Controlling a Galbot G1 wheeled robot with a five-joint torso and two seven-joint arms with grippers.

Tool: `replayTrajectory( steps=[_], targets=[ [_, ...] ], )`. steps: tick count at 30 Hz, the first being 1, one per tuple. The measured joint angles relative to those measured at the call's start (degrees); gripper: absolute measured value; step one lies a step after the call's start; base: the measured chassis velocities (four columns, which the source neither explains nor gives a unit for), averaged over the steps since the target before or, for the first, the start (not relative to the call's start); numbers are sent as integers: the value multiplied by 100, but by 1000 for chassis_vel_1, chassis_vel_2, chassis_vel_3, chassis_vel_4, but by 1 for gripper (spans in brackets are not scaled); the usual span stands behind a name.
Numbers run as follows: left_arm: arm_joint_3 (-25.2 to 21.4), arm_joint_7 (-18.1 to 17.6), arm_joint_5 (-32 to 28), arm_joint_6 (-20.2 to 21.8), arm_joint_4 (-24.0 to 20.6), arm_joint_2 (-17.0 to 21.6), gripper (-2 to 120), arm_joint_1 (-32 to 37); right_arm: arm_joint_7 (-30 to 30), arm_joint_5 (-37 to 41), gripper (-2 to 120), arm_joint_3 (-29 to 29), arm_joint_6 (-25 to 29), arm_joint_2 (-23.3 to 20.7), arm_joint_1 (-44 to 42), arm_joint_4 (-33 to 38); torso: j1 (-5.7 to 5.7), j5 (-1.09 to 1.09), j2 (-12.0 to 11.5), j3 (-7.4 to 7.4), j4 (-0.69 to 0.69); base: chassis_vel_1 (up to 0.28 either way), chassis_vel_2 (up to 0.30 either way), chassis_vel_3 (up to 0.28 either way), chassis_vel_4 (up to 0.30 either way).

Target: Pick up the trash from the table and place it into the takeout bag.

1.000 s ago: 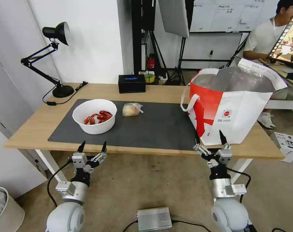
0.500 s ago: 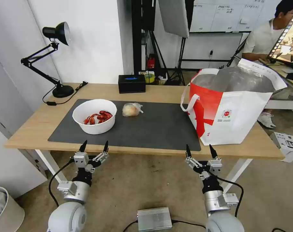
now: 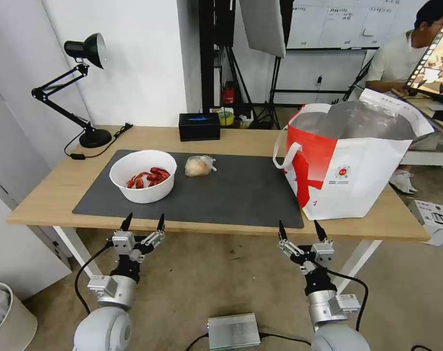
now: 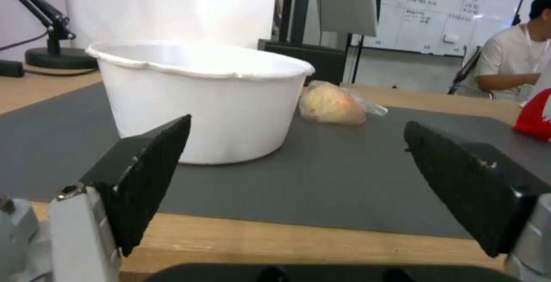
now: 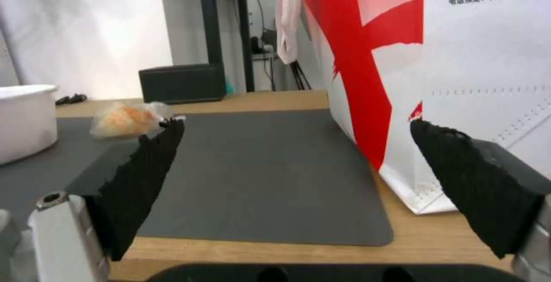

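Looking like plenty's left: the white bowl of crayfish (image 3: 143,175) and small clear bag (image 3: 199,165) sit on the table's (image 3: 46,195) grey mat, well apart from the takeout bag (image 3: 350,161), with left gripper (image 3: 143,225) and right gripper (image 3: 299,230) hanging spread wide, empty, below the front edge.

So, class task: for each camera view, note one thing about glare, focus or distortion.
Head view: wide-angle bend, walls lean, and the takeout bag shows glare on its foil lining. Left wrist view: wall behind the white bowl is washed out; the bowl's rim is soft. Right wrist view: the small clear bag is soft.
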Motion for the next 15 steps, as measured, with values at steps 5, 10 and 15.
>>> replayTrajectory(
  steps=[5,10,15],
  targets=[
    [-7,13,0,-5,4,-10,100,13,-5,31,100,-2,69,-16,28,-16,0,0,0,0,0,0,0,0,0],
    [-8,16,18,-9,16,-29,100,26,-75,166,100,-64,185,-61,148,-45,0,0,0,0,0,0,0,0,0],
    [-24,29,65,-74,26,-84,100,98,-161,367,100,-157,316,-172,375,-52,0,0,0,0,0,0,0,0,0]
  ],
)
